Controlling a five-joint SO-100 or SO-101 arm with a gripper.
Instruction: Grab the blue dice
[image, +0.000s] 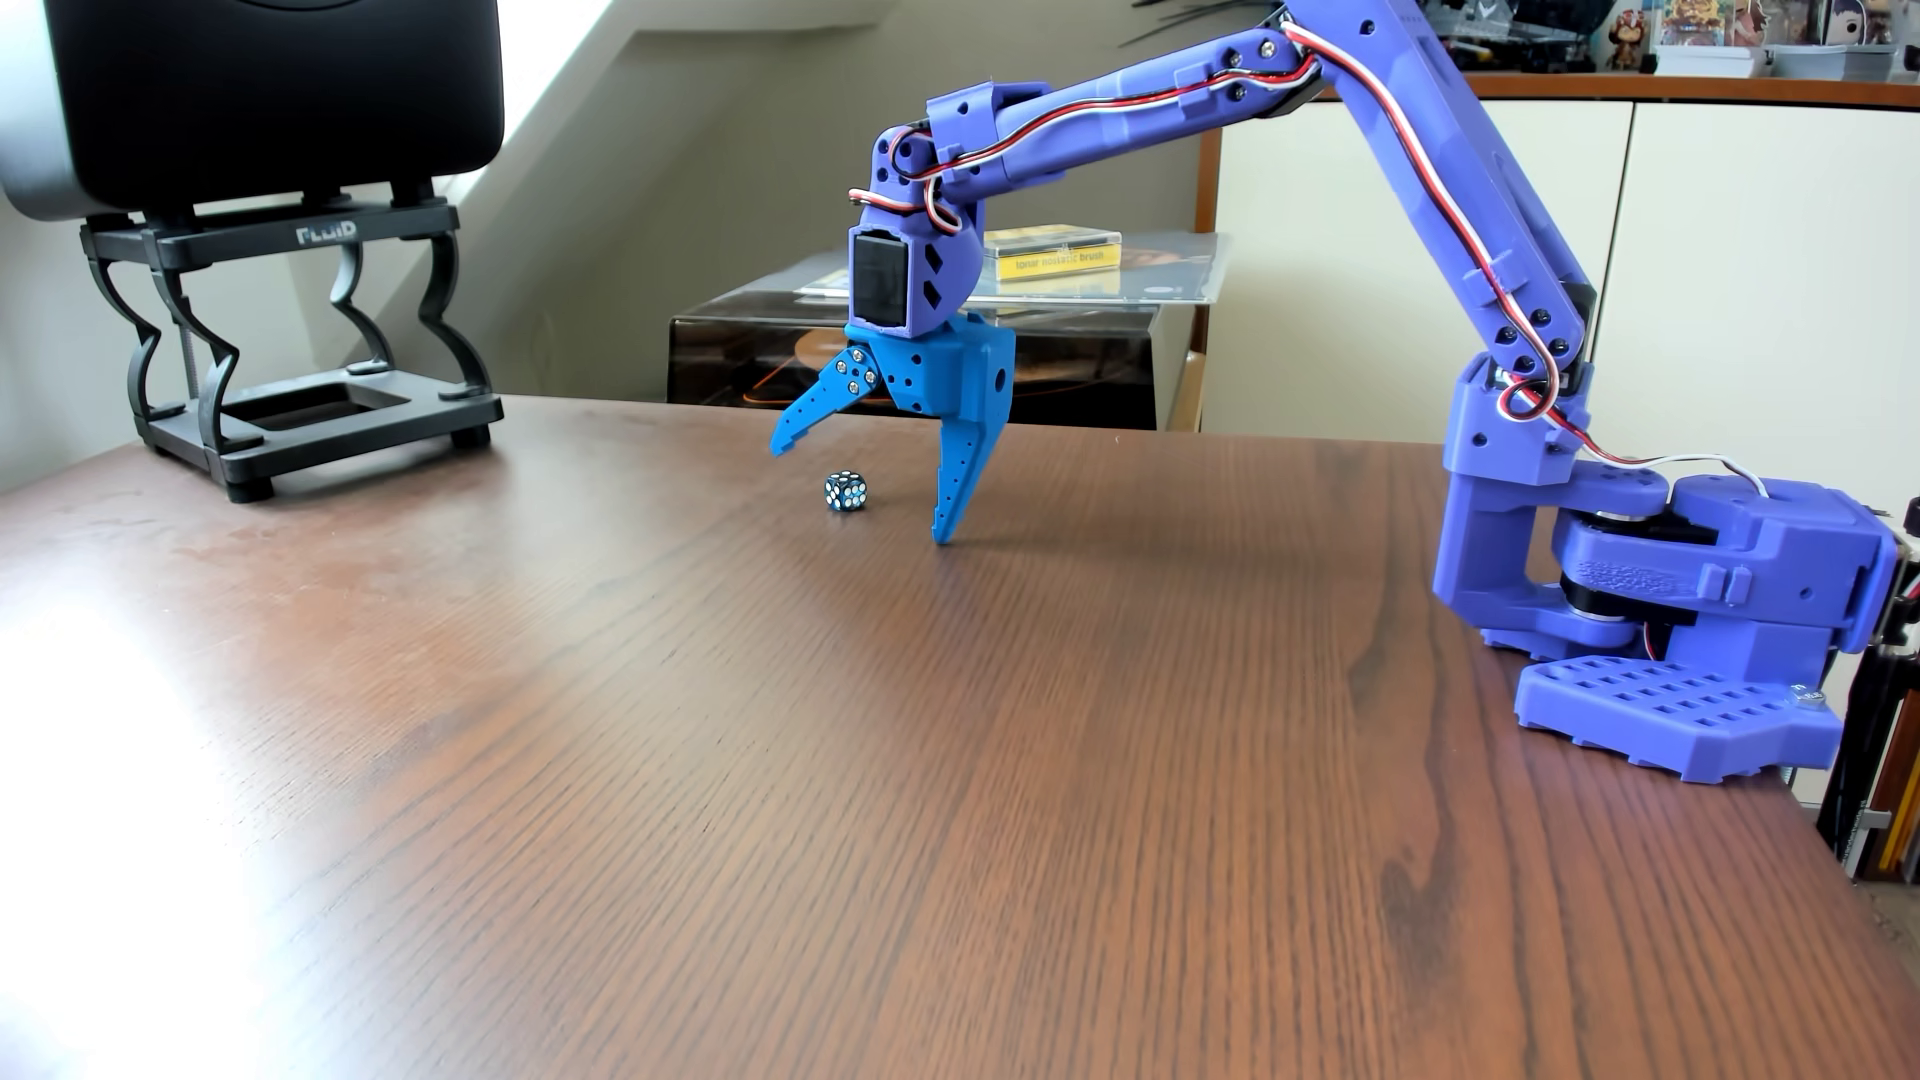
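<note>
The blue dice (846, 491) is a tiny dark cube with light-blue pips, resting on the brown wooden table (727, 779) near its far middle. My gripper (860, 494), with bright blue claws, hangs over it and stands open. One finger (961, 478) points down with its tip touching or almost touching the table just right of the dice. The other finger (816, 410) is swung up and out to the left, above the dice. The dice lies between the two fingers, touching neither.
A black speaker on a black stand (281, 343) occupies the far left corner. The purple arm's base (1673, 633) is clamped at the table's right edge. Behind the table are a dark glass case (1039, 353) and white cabinets.
</note>
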